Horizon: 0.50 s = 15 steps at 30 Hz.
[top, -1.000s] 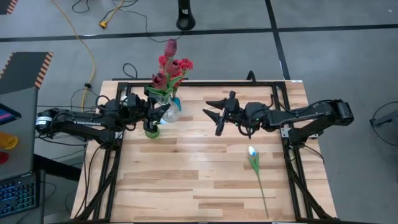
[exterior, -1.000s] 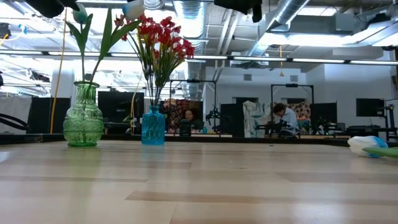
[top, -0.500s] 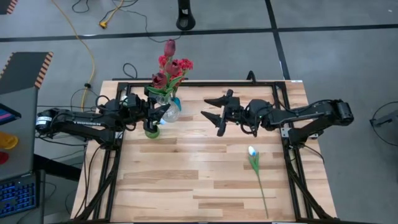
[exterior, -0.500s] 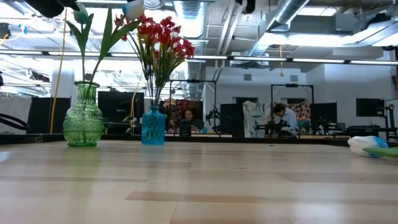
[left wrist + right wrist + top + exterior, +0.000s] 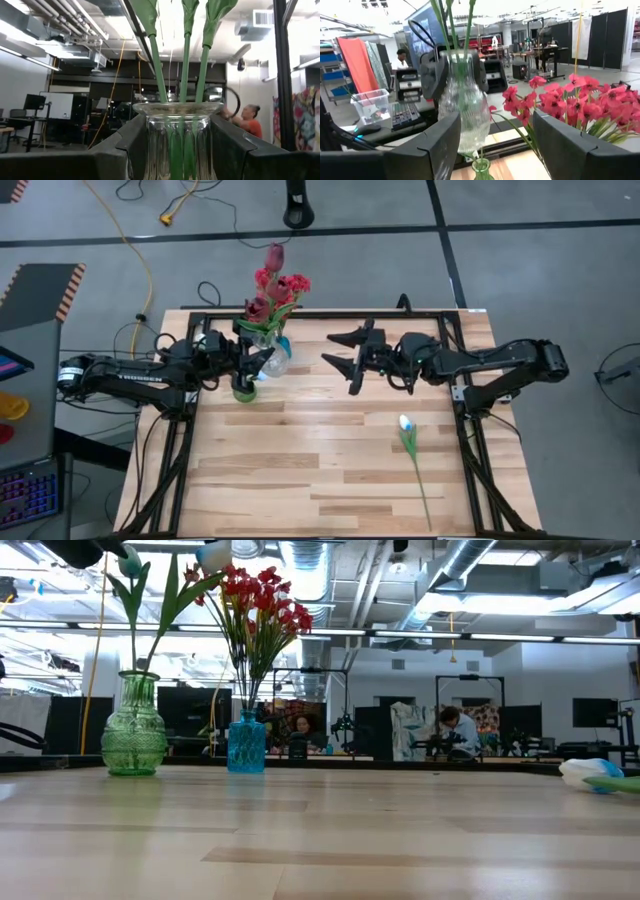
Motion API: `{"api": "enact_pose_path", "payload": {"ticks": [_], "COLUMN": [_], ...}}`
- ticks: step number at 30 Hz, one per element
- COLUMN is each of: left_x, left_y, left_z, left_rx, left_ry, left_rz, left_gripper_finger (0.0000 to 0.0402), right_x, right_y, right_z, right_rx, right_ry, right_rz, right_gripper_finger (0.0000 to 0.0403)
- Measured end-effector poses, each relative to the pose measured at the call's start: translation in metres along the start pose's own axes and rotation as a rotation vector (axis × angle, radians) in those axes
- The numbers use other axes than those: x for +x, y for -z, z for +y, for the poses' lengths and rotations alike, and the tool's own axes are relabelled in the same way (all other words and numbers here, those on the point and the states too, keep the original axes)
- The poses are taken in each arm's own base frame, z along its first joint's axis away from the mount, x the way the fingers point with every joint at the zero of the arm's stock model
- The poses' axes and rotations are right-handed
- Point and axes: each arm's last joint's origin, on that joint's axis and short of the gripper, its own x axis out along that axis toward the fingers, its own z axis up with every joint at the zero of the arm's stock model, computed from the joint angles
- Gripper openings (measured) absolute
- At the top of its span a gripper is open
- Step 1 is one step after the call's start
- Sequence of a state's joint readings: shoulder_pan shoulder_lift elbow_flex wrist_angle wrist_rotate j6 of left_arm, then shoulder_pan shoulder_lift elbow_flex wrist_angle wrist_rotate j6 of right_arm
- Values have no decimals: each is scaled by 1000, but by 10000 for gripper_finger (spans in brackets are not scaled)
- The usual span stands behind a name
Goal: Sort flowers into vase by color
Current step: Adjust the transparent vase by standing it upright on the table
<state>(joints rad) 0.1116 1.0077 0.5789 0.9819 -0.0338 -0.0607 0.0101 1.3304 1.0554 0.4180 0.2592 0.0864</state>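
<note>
**High view: left gripper on a glass vase, right gripper wide and empty**

The wooden table (image 5: 300, 470) fills the middle of the high view, with a dark arm coming in from each side along its far half.

The left gripper (image 5: 258, 361) sits by the cluster of vases near the far left edge. In the left wrist view its fingers (image 5: 131, 145) close against both sides of the neck of a glass vase (image 5: 179, 135), which holds three green stems. The right wrist view shows the same glass vase (image 5: 462, 107) with the left gripper behind it.

The right gripper (image 5: 339, 365) hangs above the table's far middle, just right of the vases. Its jaws are spread wide and hold nothing.

A green vase (image 5: 133, 727) stands on the table with leafy stems (image 5: 134, 635) rising from it. A blue vase (image 5: 246, 744) stands just beside it.

The flowers are split between several places. The red blossoms (image 5: 262, 595) stand in the blue vase, and the high view shows maroon tulips (image 5: 273, 256) in the glass vase. One white tulip (image 5: 405, 423) lies flat on the right half of the table, well apart from both grippers, with its stem pointing toward the near edge.

A person (image 5: 457, 730) sits in the room behind.
</note>
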Motion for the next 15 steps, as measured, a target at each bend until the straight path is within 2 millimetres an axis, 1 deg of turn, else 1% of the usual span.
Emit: {"api": "enact_pose_path", "payload": {"ticks": [4,9,11,15], "left_x": [0,0,0,0], "left_y": [4,4,4,4], "left_z": [0,0,0,0], "left_rx": [15,16,16,16], "left_ry": [-2,-3,-3,-3], "left_rz": [37,41,41,40], "left_gripper_finger": [157,157,157,157], "right_x": [0,4,11,27], "right_y": [0,3,9,11], "right_z": [0,1,1,0], "right_rx": [1,0,-14,-23], "right_ry": [-2,-87,-106,-100], "right_rz": [-2,-2,8,14], "right_gripper_finger": [275,275,275,275]}}
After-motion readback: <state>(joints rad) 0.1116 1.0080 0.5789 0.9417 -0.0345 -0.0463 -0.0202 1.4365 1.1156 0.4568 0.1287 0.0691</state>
